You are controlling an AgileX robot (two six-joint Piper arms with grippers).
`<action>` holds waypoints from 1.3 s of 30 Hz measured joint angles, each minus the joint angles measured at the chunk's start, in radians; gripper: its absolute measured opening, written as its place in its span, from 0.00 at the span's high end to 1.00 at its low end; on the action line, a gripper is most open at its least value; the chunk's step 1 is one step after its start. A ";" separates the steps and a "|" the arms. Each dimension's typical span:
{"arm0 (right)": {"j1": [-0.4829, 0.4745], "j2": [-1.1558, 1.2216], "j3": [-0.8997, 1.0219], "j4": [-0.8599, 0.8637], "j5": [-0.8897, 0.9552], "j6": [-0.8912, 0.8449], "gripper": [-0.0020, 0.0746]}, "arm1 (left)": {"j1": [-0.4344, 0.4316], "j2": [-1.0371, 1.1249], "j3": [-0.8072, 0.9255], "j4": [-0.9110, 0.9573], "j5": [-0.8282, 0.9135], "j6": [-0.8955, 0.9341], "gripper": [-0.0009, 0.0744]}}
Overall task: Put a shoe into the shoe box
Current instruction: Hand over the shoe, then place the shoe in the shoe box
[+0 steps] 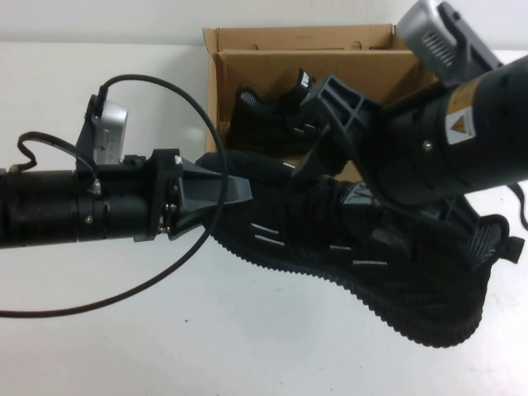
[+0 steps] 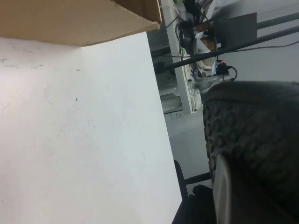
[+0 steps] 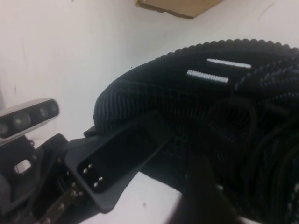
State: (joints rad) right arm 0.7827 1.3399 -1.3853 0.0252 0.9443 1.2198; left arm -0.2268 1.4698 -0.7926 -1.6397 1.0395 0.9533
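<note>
Nearest us, the shoe [image 1: 371, 264] is still outside the box, apparently held above the white desk [image 1: 124, 346]. Our left tool [image 1: 235, 191] is closed narrow on the toe end. Our right tool [image 1: 330, 124] reaches down over the laces; it stands mostly open, and we cannot tell whether it grips. Farther back, the shoe box [image 1: 247, 45] sits open with the second sneaker [image 1: 272, 120] already inside. We judge the carry and release remain.

A white table [image 1: 124, 346] carries 1 brown cardboard shoe box [image 1: 247, 41] at its far edge; the black shoe [image 1: 396, 272] in front of it is held clear of the table.
</note>
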 joint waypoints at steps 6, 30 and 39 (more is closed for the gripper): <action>0.000 0.017 0.000 0.000 -0.031 -0.035 0.88 | 0.000 0.002 0.000 -0.008 -0.005 0.006 0.83; -0.163 0.022 0.000 0.181 -0.058 -0.264 0.97 | 0.196 0.002 0.000 -0.026 0.114 -0.004 0.10; -0.415 0.022 0.000 0.628 -0.113 -0.887 0.97 | 0.299 -0.001 0.000 0.172 0.122 0.005 0.65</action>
State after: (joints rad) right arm 0.3672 1.3618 -1.3853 0.6532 0.8311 0.3323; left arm 0.0722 1.4686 -0.7926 -1.4676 1.1612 0.9586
